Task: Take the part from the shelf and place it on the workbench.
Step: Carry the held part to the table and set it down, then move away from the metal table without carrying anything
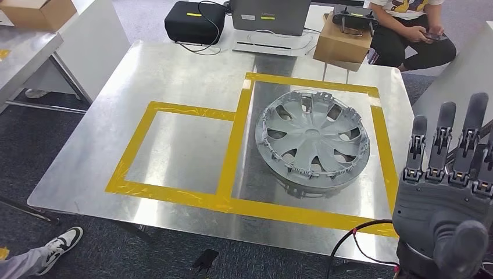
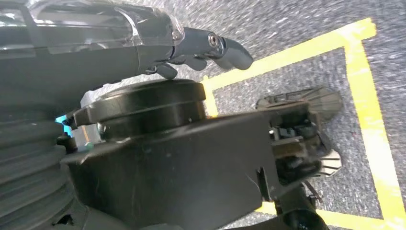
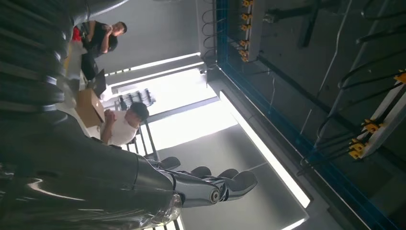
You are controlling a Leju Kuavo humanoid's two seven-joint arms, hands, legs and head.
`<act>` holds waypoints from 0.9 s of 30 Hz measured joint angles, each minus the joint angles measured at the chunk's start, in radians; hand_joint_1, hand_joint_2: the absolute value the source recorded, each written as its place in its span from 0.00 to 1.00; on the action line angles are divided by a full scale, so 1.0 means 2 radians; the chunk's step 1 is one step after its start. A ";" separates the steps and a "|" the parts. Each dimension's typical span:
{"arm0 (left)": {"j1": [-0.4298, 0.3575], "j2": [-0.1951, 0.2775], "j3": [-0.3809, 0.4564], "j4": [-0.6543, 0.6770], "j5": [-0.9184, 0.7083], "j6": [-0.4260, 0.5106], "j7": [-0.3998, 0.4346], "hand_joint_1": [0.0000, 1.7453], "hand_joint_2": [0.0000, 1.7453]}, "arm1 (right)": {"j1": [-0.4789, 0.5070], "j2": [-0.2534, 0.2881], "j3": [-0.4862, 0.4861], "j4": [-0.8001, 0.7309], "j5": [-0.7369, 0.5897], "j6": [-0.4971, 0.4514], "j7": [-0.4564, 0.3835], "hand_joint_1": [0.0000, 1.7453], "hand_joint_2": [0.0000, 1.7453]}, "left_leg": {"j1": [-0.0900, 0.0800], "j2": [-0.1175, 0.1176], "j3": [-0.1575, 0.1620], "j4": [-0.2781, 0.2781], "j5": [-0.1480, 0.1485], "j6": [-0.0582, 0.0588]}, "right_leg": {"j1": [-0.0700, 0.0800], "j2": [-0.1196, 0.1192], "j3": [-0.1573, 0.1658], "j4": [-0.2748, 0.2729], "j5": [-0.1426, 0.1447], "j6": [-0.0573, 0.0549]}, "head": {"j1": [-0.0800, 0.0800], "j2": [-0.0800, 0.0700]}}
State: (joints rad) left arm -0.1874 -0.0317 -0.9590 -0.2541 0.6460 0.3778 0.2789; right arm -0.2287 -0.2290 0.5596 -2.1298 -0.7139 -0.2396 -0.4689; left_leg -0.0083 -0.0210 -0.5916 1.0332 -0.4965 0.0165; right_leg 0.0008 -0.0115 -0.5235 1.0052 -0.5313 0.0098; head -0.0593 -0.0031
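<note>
Nearest, at the lower right of the head view, the right hand point(image 1: 445, 192) rises dark grey and matte, fingers straight, spread apart and holding nothing, a black and red cable looping below it. Beyond it the part point(image 1: 312, 138), a round grey plastic wheel cover with curved spokes and a toothed rim, lies flat on the brushed-metal tabletop point(image 1: 174, 70) inside the larger yellow-tape rectangle point(image 1: 302, 212), beside a smaller taped square. Farther off stand a black bag point(image 1: 193, 21), a cardboard box point(image 1: 343, 39) and a seated person point(image 1: 410, 29); the left hand point(image 2: 210, 48) hangs above taped carpet, its grip unclear.
</note>
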 joint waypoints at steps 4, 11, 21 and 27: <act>0.004 0.007 0.011 0.000 0.011 0.000 0.000 0.00 0.50 | 0.039 0.000 0.001 -0.019 0.010 0.011 -0.009 0.00 1.00 | 0.000 0.005 0.001 0.000 -0.001 0.001 | 0.000 0.002 0.000 0.000 0.000 0.000 | 0.000 0.000; 0.006 0.019 0.034 0.000 0.040 -0.005 0.000 0.00 0.00 | 0.084 -0.002 -0.005 -0.038 0.037 0.001 -0.008 0.00 1.00 | 0.000 0.009 0.002 0.000 -0.002 0.001 | 0.000 0.006 0.000 0.000 0.000 0.000 | 0.000 0.000; 0.011 0.041 0.057 0.000 0.049 0.015 0.000 0.00 0.00 | 0.126 -0.008 -0.032 -0.060 0.042 -0.016 -0.010 0.00 1.00 | 0.004 0.011 0.007 -0.012 0.005 0.012 | -0.002 0.007 -0.011 0.036 -0.031 0.010 | 0.000 0.000; 0.014 0.043 0.057 0.000 0.046 0.018 0.000 0.00 0.00 | 0.134 -0.010 -0.039 -0.060 0.042 -0.020 -0.010 0.00 1.00 | 0.004 0.012 0.007 -0.012 0.007 0.010 | -0.007 0.007 -0.025 0.091 -0.039 0.016 | 0.000 0.000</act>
State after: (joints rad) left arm -0.1590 0.0547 -0.8442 -0.2543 0.7371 0.4147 0.2789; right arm 0.0385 -0.2489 0.4825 -2.2506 -0.6298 -0.2789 -0.4891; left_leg -0.0010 0.0031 -0.5779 1.0084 -0.4817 0.0358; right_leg -0.0125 0.0016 -0.5737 1.1871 -0.6093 0.0409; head -0.0591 -0.0031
